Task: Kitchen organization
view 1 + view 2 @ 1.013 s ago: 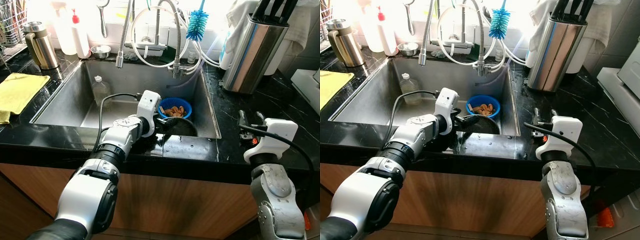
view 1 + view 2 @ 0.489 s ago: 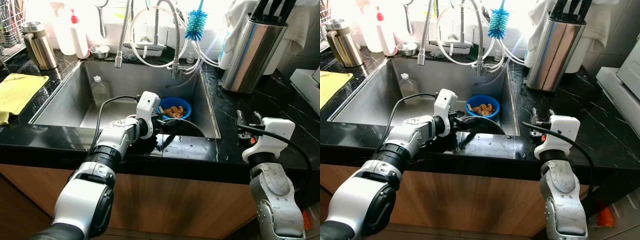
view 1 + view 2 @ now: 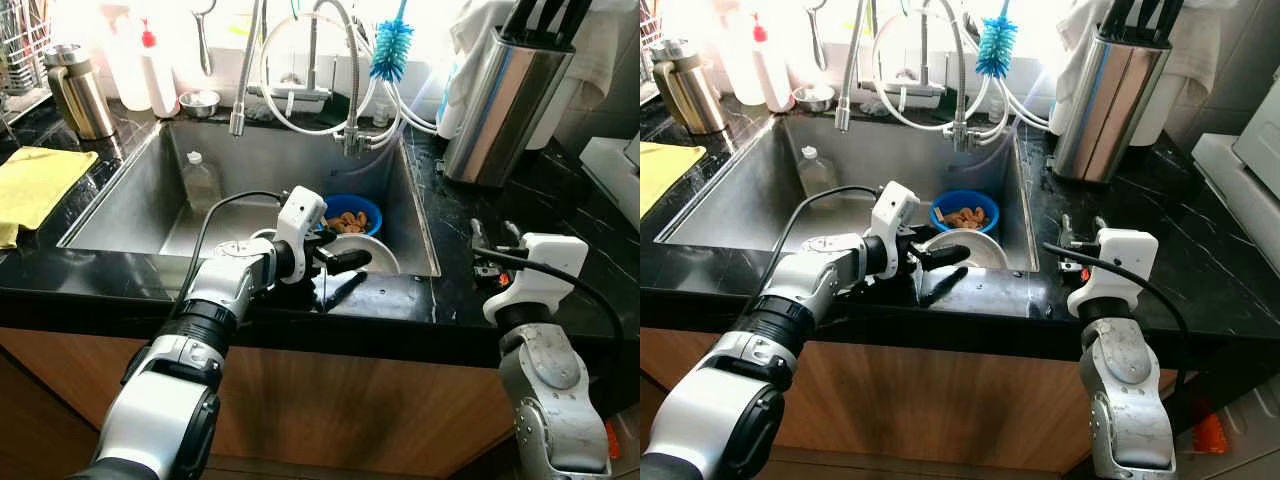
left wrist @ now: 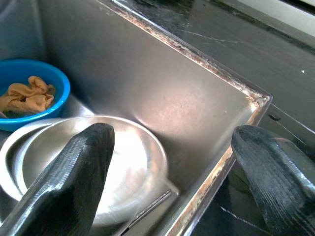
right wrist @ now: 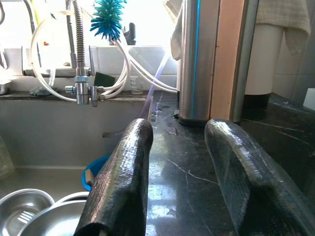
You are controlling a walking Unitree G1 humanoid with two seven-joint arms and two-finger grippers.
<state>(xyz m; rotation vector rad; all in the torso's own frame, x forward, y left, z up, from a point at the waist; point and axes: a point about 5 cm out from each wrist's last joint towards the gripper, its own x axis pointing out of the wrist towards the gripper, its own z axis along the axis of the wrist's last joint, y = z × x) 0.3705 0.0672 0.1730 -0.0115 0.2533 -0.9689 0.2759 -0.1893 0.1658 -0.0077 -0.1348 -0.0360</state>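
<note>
A shiny steel bowl (image 3: 378, 256) lies in the front right corner of the sink (image 3: 130, 215). Just behind it sits a blue bowl (image 3: 352, 214) holding crumpled brown scraps. My left gripper (image 3: 348, 264) hovers over the steel bowl (image 4: 98, 162) at about the height of the sink's front rim, open, with nothing between its fingers (image 4: 74, 182). My right gripper (image 3: 492, 236) rests over the black counter (image 3: 560, 200) to the right of the sink. It is open and empty, pointing toward the back wall, and its fingers (image 5: 123, 172) stand a little apart.
A clear plastic bottle (image 3: 201, 178) stands at the sink's back left. Faucet hoses (image 3: 243, 80) and a blue brush (image 3: 392, 48) hang over the back. A steel knife holder (image 3: 505, 100) stands on the right counter. On the left are a yellow cloth (image 3: 35, 185), a steel jug (image 3: 80, 92) and a squeeze bottle (image 3: 160, 72).
My left gripper has stayed at about rim height and shifted slightly right. The steel bowl under it now shows bright. The right arm has barely moved.
</note>
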